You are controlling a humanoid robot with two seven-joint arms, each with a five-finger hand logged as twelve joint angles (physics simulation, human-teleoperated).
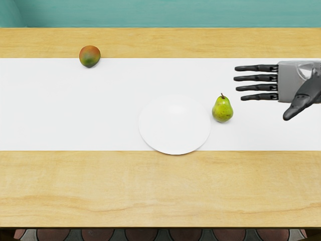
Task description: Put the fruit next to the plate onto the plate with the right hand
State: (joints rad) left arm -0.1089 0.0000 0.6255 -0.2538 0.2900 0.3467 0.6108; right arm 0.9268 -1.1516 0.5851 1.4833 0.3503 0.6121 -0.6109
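Observation:
A green pear [222, 109] stands upright on the white runner, just right of the white plate [174, 124] and nearly touching its rim. My right hand [261, 83] comes in from the right edge, palm down, with its fingers stretched straight toward the left and the thumb hanging below. It is open and holds nothing. Its fingertips are a short way right of and above the pear. The plate has nothing on it. The left arm does not show.
A red-green mango [90, 55] lies far off at the back left, on the edge of the white runner [75, 105]. The wooden table [160, 191] runs wide in front, and a teal wall stands behind.

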